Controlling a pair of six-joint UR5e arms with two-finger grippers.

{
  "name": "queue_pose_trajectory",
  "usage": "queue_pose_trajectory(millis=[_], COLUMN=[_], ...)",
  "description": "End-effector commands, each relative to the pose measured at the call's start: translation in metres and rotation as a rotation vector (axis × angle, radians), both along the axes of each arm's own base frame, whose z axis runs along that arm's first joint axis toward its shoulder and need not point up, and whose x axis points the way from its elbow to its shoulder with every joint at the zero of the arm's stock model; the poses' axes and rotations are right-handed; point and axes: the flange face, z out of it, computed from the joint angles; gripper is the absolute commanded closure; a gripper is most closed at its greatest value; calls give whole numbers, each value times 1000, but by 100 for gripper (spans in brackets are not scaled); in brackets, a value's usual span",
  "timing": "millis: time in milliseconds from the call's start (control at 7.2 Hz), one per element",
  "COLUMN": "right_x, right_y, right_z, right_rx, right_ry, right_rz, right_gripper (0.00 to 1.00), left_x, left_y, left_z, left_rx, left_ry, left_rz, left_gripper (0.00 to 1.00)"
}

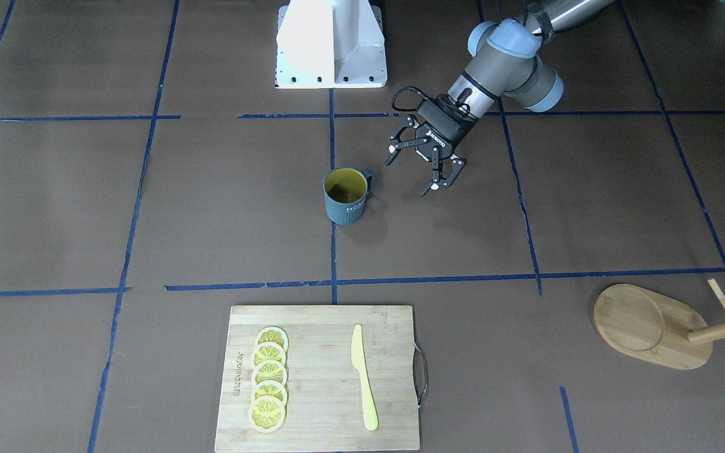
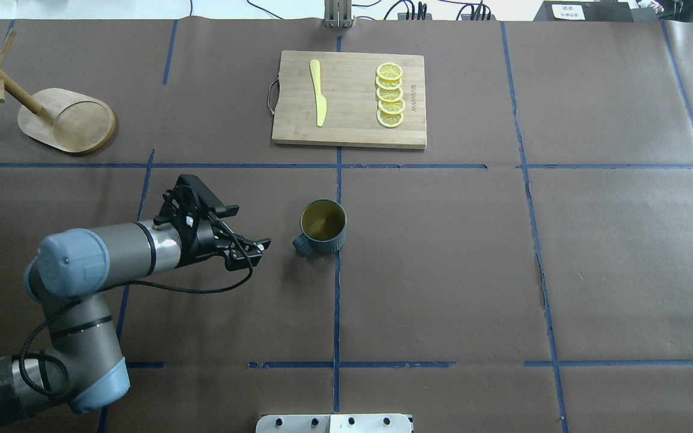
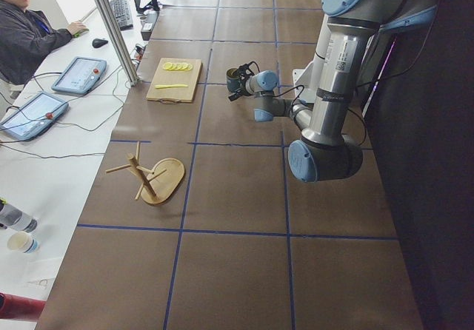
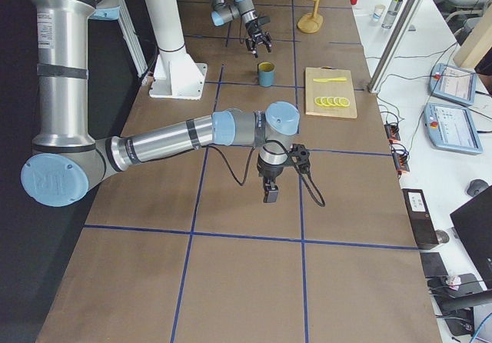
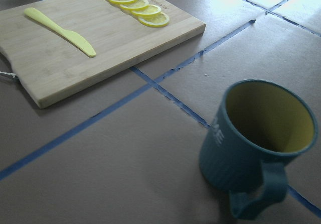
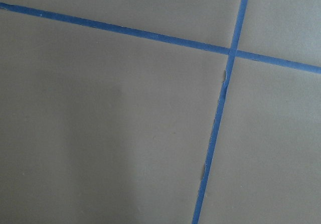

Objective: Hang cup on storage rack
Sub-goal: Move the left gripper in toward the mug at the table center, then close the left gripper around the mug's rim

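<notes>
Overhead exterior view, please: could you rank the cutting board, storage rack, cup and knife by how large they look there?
1. cutting board
2. storage rack, though its pegs run off the frame edge
3. cup
4. knife: longer than the cup is wide but far slimmer, so these last two are close.

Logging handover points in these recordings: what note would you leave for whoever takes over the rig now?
The left gripper is open and empty, just short of the cup, not touching.
The right gripper hangs over the table; open or shut, I cannot tell.
The cup stands upright mid-table; the storage rack stands at the far left corner, nothing on it.
Done: nothing yet. Left: grasp, carry, hang.
</notes>
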Motion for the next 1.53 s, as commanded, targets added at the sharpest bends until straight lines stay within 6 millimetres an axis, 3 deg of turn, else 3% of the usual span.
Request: queue_pose_trajectory(millis=[0, 417, 694, 833, 1111, 1389], right_x=[-1, -1, -1, -1, -1, -1], right_y=[-4, -7, -7, -7, -7, -7], right_z=[-1, -4, -4, -4, -4, -4], right_rx=[3, 9, 9, 11, 9, 9], right_ry=[0, -1, -1, -1, -1, -1], right_rz=[-1, -1, -1, -1, -1, -1], right_gripper=[0, 0, 0, 0, 0, 0], left_x=[51, 54, 56, 58, 54, 56], left_y=[24, 14, 7, 5, -6, -12], left_z=[-4, -14, -37, -39, -36, -28], left_rx=[13, 79, 115, 115, 112, 107], left_ry=[-14, -30, -13, -14, -24, -41], left_rz=[0, -14, -47, -49, -65, -72], left_gripper=[0, 1, 2, 2, 12, 29])
